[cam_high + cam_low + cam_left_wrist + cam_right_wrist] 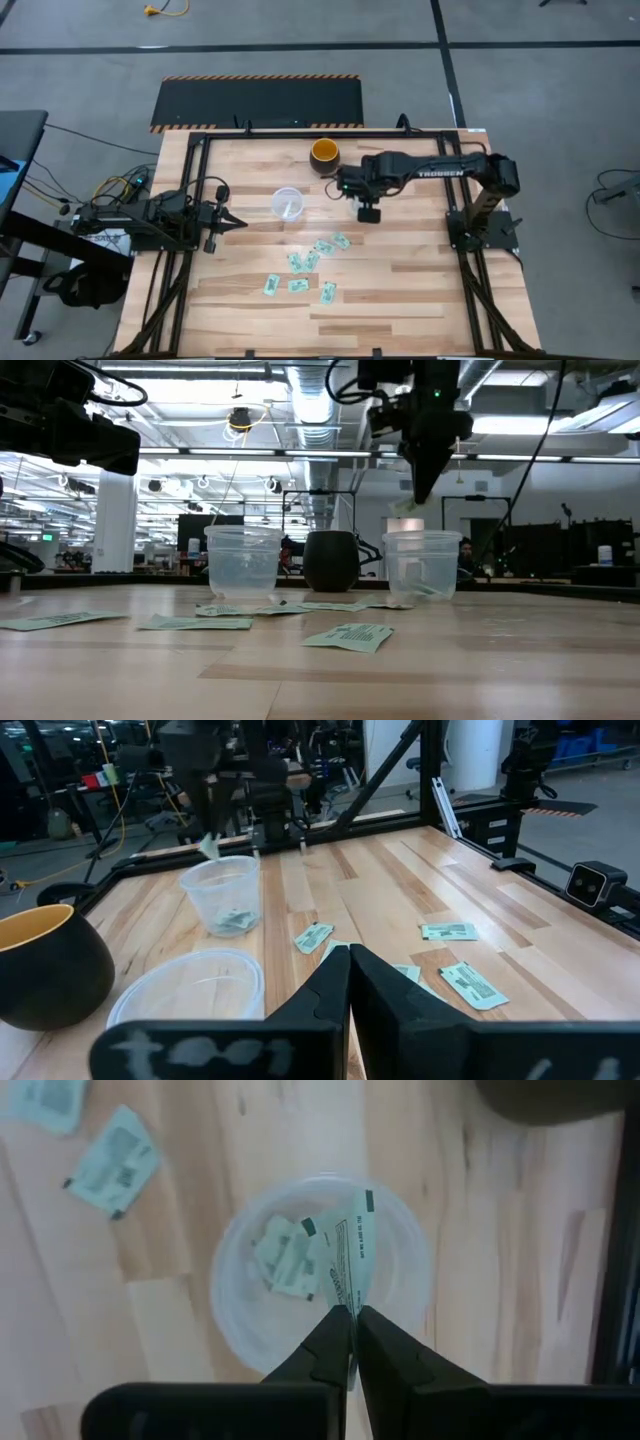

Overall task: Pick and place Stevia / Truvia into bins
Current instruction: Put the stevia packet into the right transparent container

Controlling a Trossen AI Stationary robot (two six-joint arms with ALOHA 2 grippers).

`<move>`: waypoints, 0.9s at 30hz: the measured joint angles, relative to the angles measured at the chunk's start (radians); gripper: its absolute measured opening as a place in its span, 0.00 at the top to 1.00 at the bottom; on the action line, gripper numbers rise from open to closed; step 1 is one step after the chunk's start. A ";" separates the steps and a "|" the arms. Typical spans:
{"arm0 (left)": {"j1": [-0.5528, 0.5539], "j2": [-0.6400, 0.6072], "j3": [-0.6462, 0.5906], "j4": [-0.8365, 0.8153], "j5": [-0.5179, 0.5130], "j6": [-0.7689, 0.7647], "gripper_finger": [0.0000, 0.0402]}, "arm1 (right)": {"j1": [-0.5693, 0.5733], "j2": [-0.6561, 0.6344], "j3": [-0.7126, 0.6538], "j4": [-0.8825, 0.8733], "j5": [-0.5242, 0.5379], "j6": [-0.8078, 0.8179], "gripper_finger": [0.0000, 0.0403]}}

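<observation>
1. A pale wooden table [400, 290], its top made of butcher-block planks, sits on a grey floor.
2. A dark bowl [325, 154] with an orange inside stands upright near the far edge of the table; the low view shows it [331, 560] as a dark rounded pot.
3. A black mat [258, 102] edged with yellow-and-black hazard stripes lies on the floor just beyond the table's far side.
4. A black metal frame [300, 130] runs along the table's far edge.
5. A yellow cable [165, 9] lies coiled on the floor, well away from the table.
6. Ceiling pipes and ducts [310, 405] hang overhead in the room behind.
</observation>
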 joint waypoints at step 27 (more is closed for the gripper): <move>0.000 0.000 0.000 0.000 0.000 0.000 1.00 | 0.008 0.000 -0.040 0.020 -0.007 0.004 0.82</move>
